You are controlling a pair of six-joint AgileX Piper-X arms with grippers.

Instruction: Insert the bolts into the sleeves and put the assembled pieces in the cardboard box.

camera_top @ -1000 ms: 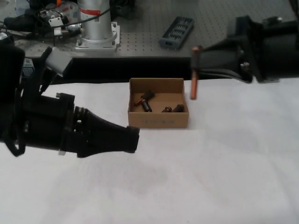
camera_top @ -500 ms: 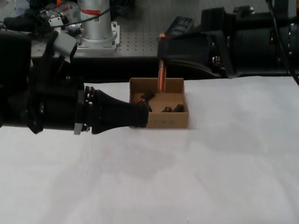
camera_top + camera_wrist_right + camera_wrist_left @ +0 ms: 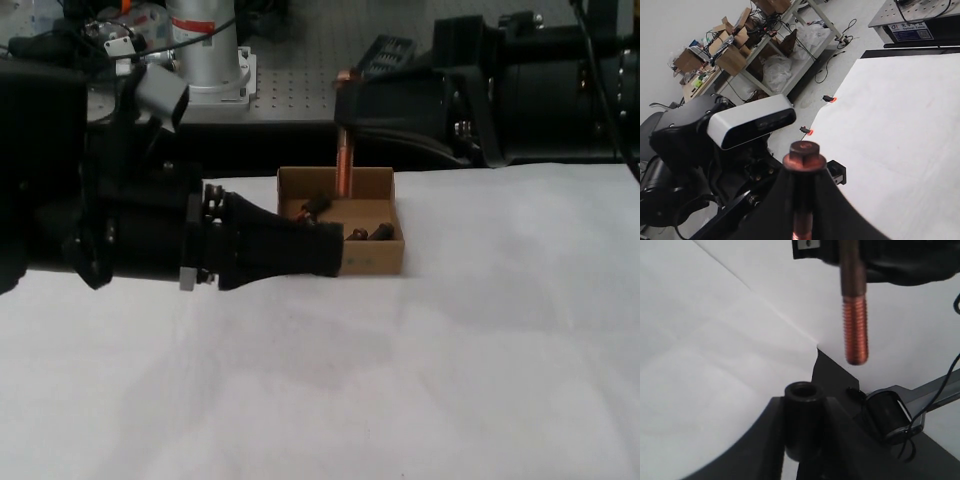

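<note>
My right gripper is shut on a copper bolt that hangs upright, thread down, over the back of the cardboard box. In the right wrist view the bolt's hex head sits between the fingers. My left gripper is in front of the box, shut on a black sleeve that stands with its bore up. The bolt's threaded tip hangs a little above the sleeve and off to one side of it. Several dark pieces lie in the box.
White paper covers the bench, with free room in front and to the right. Behind it a perforated plate carries a silver post, a dark slotted rack and cables. The left arm's body fills the left side.
The right arm carried the bolt left, from beside the box to over its back edge, then held. The left arm moved right with the sleeve, up to the box front.
</note>
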